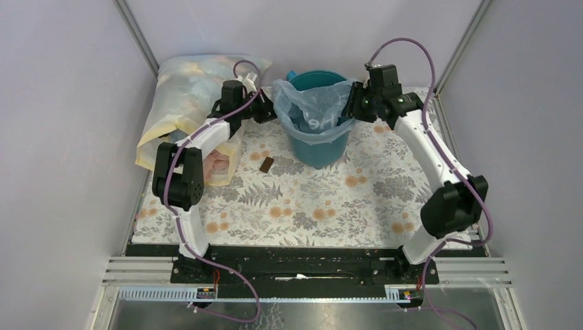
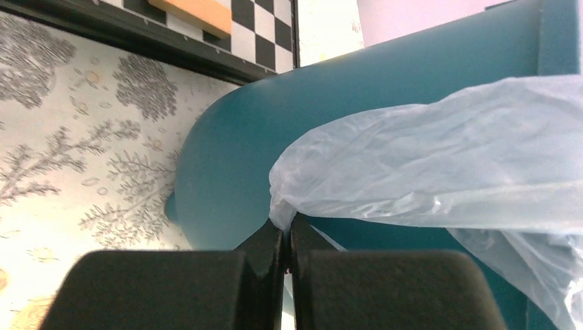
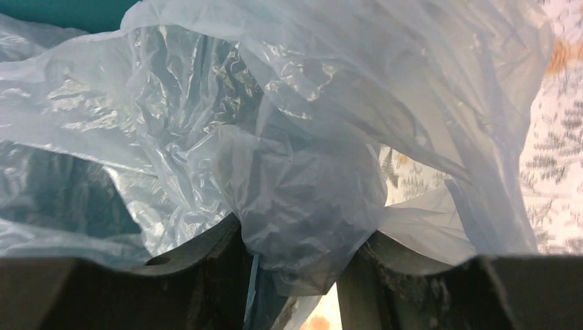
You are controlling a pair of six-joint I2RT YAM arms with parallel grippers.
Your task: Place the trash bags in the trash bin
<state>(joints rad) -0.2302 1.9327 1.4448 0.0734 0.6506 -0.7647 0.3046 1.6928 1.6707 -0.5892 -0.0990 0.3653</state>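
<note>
Trash bag (image 1: 311,110): pale blue film, draped in and over bin (image 1: 320,148) mouth. Left gripper (image 2: 283,230): closed tight on film edge outside rim. Right gripper (image 3: 295,261): part-open, wad of film loose between. Risk: thin film tearing or slipping if stretched; bin may tip.

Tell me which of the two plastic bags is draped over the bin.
The pale blue bag: thin film hanging over the teal bin rim. The other, a cloudy yellow-edged bag, lies stuffed at the table's far left.
</note>
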